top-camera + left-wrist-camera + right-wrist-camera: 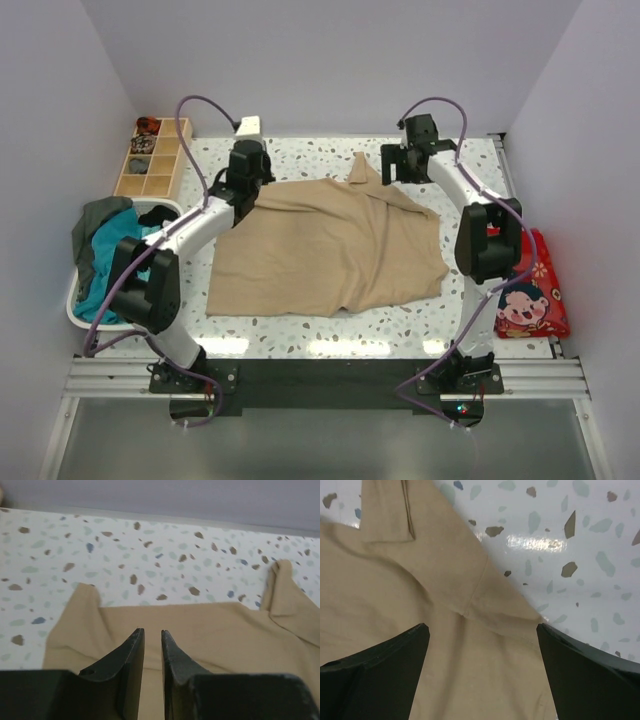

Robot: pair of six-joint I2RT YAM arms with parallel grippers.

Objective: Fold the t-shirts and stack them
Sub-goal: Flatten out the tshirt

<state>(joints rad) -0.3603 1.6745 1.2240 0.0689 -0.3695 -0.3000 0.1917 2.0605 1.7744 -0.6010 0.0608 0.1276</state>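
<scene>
A large sandy-beige t-shirt [320, 250] lies spread out in the middle of the speckled table, with one sleeve flap [362, 168] sticking up at its far edge. My left gripper [252, 180] hovers over the shirt's far left corner. In the left wrist view its jaws [150, 632] stand a narrow gap apart, with only cloth [210, 630] seen below them. My right gripper [397, 172] is over the far right shoulder. It is wide open [482, 627] just above the beige cloth [395, 580], holding nothing. A teal t-shirt [110, 245] and a dark grey-green one [92, 222] are heaped in the basket.
The white plastic basket [160, 207] stands off the table's left edge. A wooden compartment box [150, 165] sits at the far left corner. A red patterned bag [530, 290] lies beyond the right edge. Grey walls close in on three sides.
</scene>
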